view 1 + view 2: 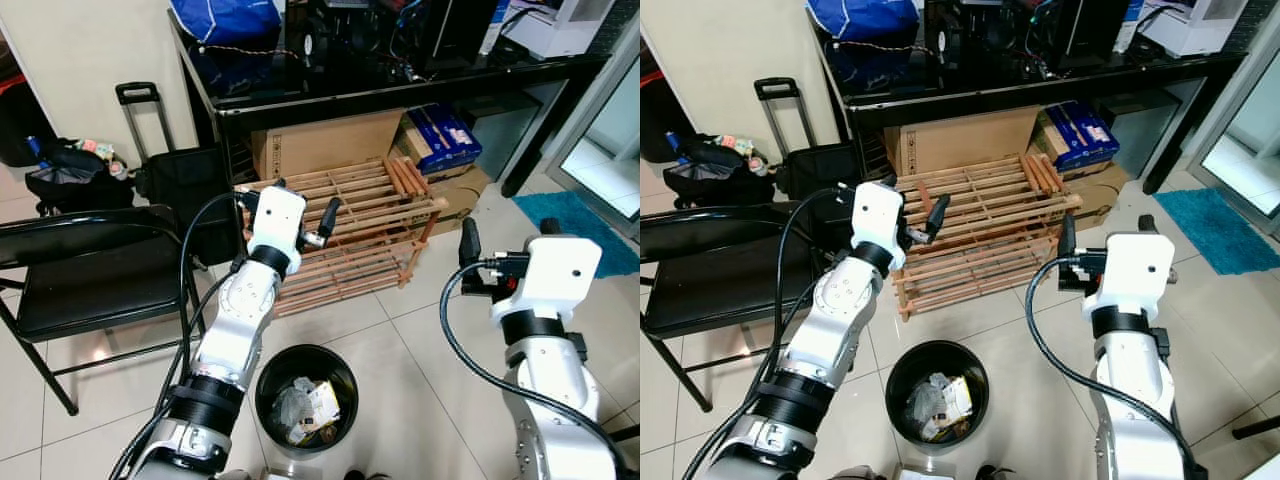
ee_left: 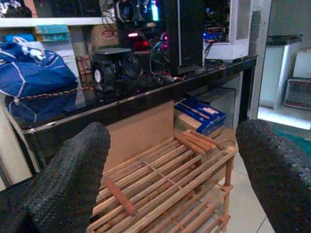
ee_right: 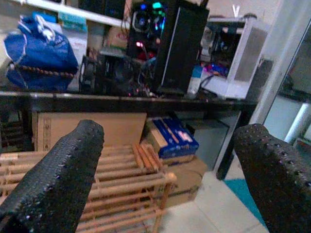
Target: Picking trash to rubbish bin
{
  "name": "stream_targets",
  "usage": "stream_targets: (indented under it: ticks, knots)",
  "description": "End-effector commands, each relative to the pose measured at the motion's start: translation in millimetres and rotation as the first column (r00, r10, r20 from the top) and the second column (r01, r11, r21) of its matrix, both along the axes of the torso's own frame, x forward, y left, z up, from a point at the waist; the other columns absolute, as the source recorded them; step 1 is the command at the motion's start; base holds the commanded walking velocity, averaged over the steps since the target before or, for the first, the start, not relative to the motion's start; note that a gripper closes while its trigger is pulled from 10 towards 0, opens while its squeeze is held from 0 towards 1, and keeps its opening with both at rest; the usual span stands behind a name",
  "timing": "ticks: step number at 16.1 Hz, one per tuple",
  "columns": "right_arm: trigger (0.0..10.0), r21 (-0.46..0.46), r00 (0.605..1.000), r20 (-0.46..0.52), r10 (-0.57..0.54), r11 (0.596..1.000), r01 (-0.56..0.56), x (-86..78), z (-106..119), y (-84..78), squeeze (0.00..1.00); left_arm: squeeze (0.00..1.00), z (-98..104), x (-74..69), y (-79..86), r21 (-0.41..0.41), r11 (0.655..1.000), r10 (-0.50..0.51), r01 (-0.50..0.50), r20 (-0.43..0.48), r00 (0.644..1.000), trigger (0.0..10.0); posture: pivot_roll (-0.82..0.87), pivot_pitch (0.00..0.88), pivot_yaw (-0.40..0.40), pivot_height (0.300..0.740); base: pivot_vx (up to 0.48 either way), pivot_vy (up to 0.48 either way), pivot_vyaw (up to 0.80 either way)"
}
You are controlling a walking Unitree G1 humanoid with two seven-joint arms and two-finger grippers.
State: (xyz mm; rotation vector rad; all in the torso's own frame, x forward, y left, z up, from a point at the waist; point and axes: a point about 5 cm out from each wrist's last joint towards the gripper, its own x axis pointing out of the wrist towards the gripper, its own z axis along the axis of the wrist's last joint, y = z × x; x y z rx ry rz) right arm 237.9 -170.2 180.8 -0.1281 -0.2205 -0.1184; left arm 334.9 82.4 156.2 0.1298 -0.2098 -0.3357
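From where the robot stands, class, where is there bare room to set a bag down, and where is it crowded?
Bare tile lies between the rubbish bin and the wooden rack, and right of the bin toward the blue mat. The folding chair seat is bare too. Crowded: the black desk top and the boxes beneath it.

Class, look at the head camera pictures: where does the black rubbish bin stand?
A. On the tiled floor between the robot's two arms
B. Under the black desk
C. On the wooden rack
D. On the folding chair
A. The black rubbish bin, with trash already inside, sits on the tiled floor between the arms, in front of the wooden rack.
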Motion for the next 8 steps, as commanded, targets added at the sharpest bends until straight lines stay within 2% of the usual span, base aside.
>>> stream_targets:
  ticks: [1, 2, 4, 6, 8]
  knots:
    - [10.0, -0.006, 0.999, 0.015, -0.031, 1.0, 0.031, 0.2, 8.0, -5.7, 0.0, 0.0, 0.0, 2.1, -4.0, 0.01, 1.0, 0.002, -0.002, -0.007, 1.0, 10.0, 0.14, 0.047, -0.056, 0.74, 0.0, 0.0, 0.0]
    - [10.0, 0.001, 0.999, 0.013, -0.051, 0.999, 0.051, 0.5, 9.6, -7.9, 0.0, 0.0, 0.0, 2.8, -4.0, 0.01, 1.0, 0.003, -0.003, -0.007, 1.0, 10.0, 0.14, 0.047, -0.056, 0.74, 0.0, 0.0, 0.0]
    - [10.0, 0.011, 0.998, 0.006, -0.06, 0.998, 0.06, 0.4, 10.8, -9.3, 0.0, 0.0, -0.8, 3.4, -4.2, 0.015, 1.0, 0.006, -0.006, -0.009, 1.0, 10.0, 0.13, 0.044, -0.053, 0.74, -0.27, 0.0, 0.0]
    - [10.0, 0.049, 0.999, 0.014, -0.05, 0.998, 0.049, -0.1, 12.8, -11.2, 0.0, 0.0, -2.4, 4.0, -5.7, 0.021, 1.0, 0.008, -0.007, -0.015, 1.0, 10.0, 0.13, 0.046, -0.051, 0.74, -0.373, 0.0, 0.0]
    - [10.0, 0.017, 0.998, 0.019, -0.065, 0.998, 0.065, -1.5, 13.9, -13.9, 0.0, 0.0, -2.8, 4.3, -5.8, 0.027, 1.0, 0.006, -0.005, -0.017, 1.0, 10.0, 0.12, 0.051, -0.048, 0.74, -0.424, 0.0, 0.0]
